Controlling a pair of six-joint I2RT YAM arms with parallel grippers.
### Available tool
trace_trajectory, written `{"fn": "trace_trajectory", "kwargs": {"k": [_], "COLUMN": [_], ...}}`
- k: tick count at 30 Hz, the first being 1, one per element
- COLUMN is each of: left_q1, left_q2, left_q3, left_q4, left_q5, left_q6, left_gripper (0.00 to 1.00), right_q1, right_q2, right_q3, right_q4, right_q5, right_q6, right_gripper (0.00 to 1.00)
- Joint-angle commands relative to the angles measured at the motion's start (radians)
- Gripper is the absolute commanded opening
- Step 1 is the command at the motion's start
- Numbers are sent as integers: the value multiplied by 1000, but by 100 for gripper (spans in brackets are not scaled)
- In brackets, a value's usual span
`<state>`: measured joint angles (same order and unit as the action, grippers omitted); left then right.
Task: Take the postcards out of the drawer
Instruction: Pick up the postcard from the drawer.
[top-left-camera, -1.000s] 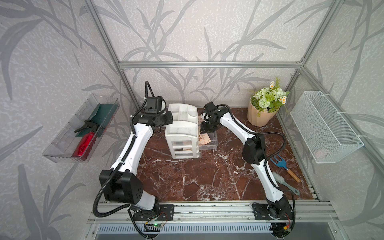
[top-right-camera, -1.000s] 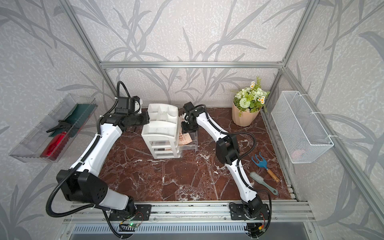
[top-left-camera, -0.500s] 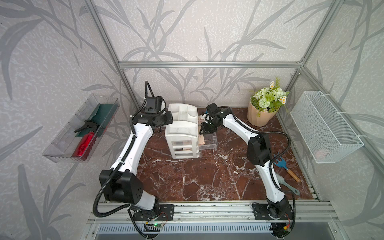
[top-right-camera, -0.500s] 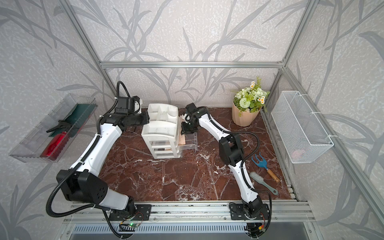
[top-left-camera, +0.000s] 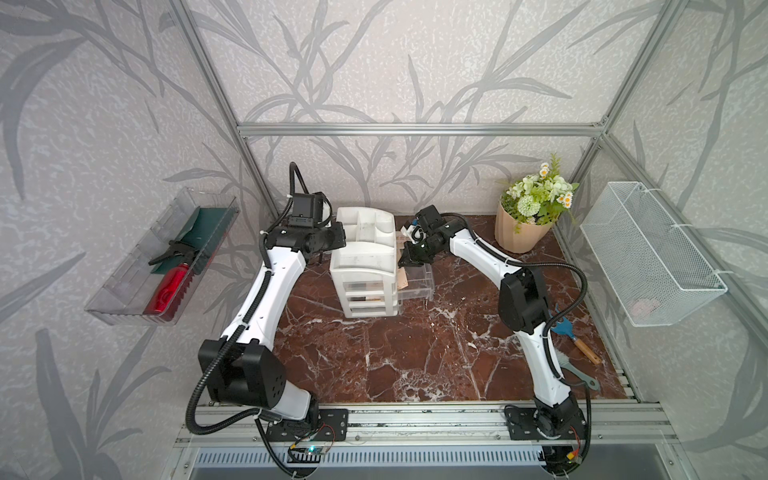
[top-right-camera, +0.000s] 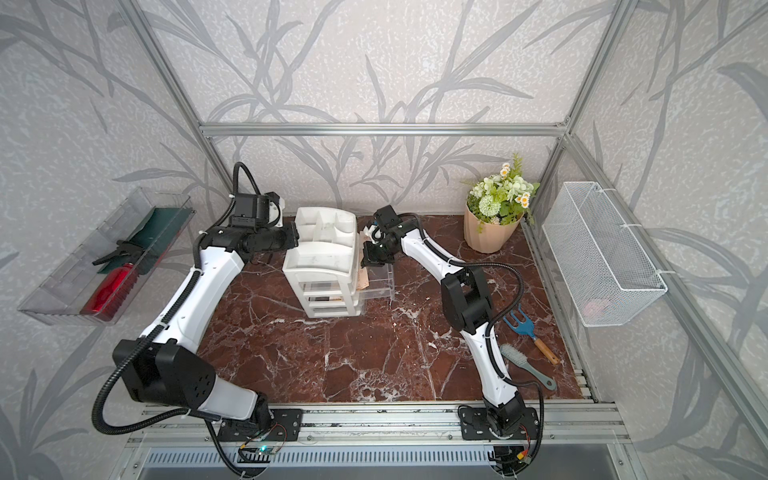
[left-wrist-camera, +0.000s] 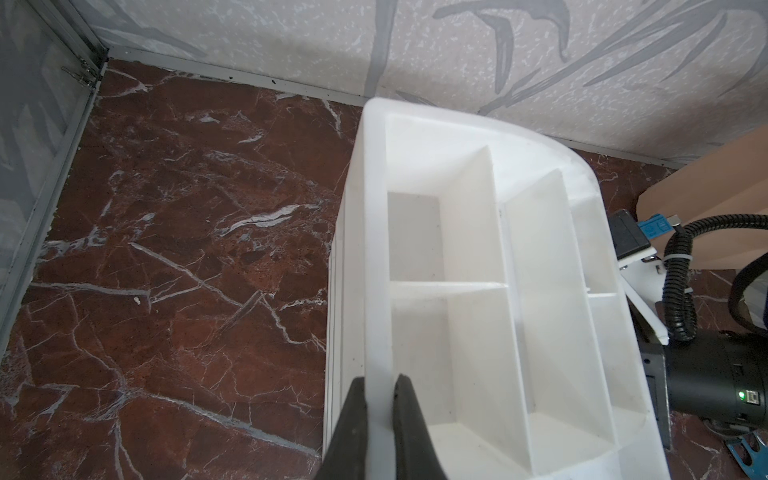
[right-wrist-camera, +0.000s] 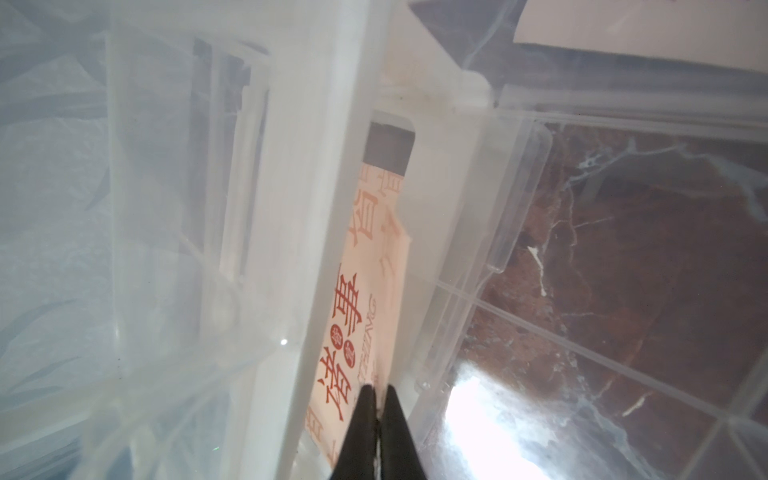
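At the open drawer (right-wrist-camera: 511, 174) of the white organizer (left-wrist-camera: 374, 249), the right gripper (right-wrist-camera: 378, 388) pinches a postcard (right-wrist-camera: 361, 291). The left gripper (left-wrist-camera: 380, 380) clamps its rim.

bare floor (top-left-camera: 395, 353) in front, organizer wall (top-left-camera: 365, 259) flanking drawer (top-left-camera: 419, 283)

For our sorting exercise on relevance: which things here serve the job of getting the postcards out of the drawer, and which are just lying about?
Job: postcards; clear drawer; white drawer unit; right hand, pinching the postcards; left hand, gripping the unit's wall.
Lying about: flower pot; garden fork; brush; wire basket; red bottle.
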<state>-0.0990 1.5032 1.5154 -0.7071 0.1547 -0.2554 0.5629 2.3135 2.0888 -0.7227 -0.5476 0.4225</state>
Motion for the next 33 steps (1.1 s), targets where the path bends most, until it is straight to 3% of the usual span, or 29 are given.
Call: {"fn": "trace_trajectory", "kwargs": {"k": [1,10,16,22,33], "left_q1": [2,2,2,2,-13], "left_q2": [-11,-72,-106,-123,-136], "left_q3": [-8,50,91,108,44], "left_q4": [-15,-3,-2,7,160], "left_q5": [5,15,37,59,244], "left_q6": [10,-1,-15,-27,-155], "left_gripper": [8,15,22,29,37], "right_q1": [-10,-52,-75,-89,-88], "right_q2": [-68,-211,-336,-401,-518], "right_q3": [-37,-179,-290,-290,-439], "right_q4": [41,165,276,322,691], "right_q5": [-15,37,150,231,326], "right_q6": [24,75,99,106,320], "right_gripper": [4,0,0,0,0]}}
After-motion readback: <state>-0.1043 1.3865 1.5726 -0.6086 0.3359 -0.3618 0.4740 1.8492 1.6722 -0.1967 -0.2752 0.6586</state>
